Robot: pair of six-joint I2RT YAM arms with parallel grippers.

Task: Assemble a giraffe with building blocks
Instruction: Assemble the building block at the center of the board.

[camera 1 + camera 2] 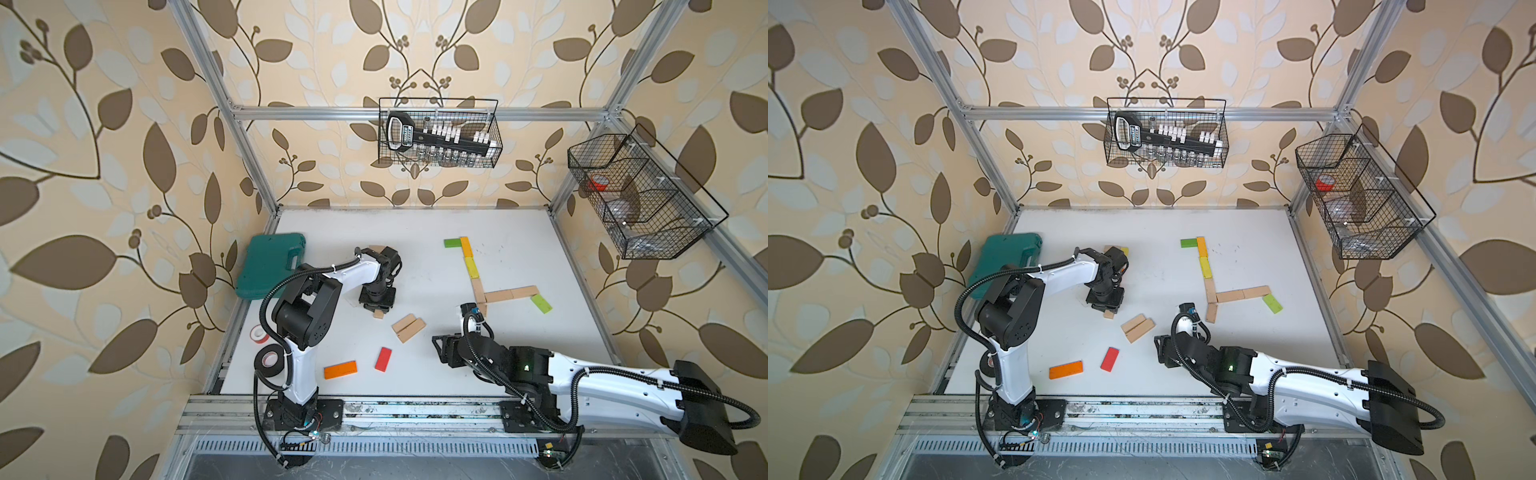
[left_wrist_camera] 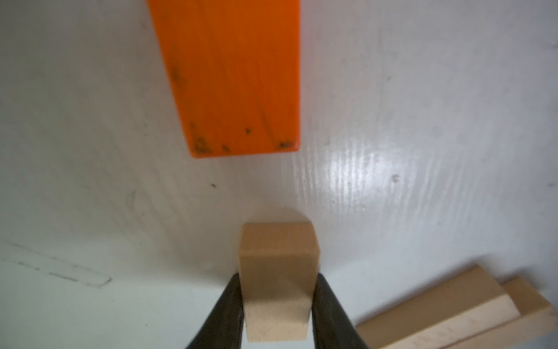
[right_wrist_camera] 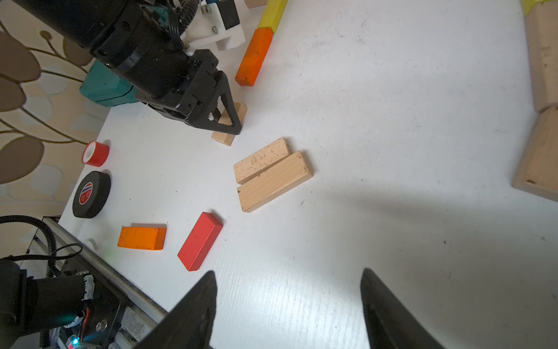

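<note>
Nearest the lens: left fingers (image 2: 226, 314), black, one on each side of a beige block (image 2: 277, 256). Both look to touch its sides. Whether they pinch it or only flank it, I cannot tell.
Block's place: down on the white tabletop (image 1: 519, 249), near the beige pair (image 1: 408, 327), on that pair's side toward the green case (image 1: 270, 262). There is a gap; they do not touch.
Long axis: runs straight out between the left fingers, so they span its narrow way. An orange block (image 2: 238, 75) lies beyond its far end, apart from it.
Right fingers (image 3: 196, 314): spread wide, nothing between them, hovering over bare tabletop on the opposite side of the beige pair.
Nearer arm: the left, plainly. It is on the block, and the right stands well apart from it.
Giraffe figure (image 1: 478, 291): laid flat, beyond the beige pair on the side away from the case. It has a green head, an orange and yellow-green neck, a beige body and a green tail. The legs look unfinished.
Spares: red block (image 1: 383, 358) and second orange block (image 1: 340, 369), closer to the arm bases than the beige pair.
Judgement: the block likely belongs at the figure, across the beige pair from it. A carry would have to clear that pair, or the block would pass to the right arm.
</note>
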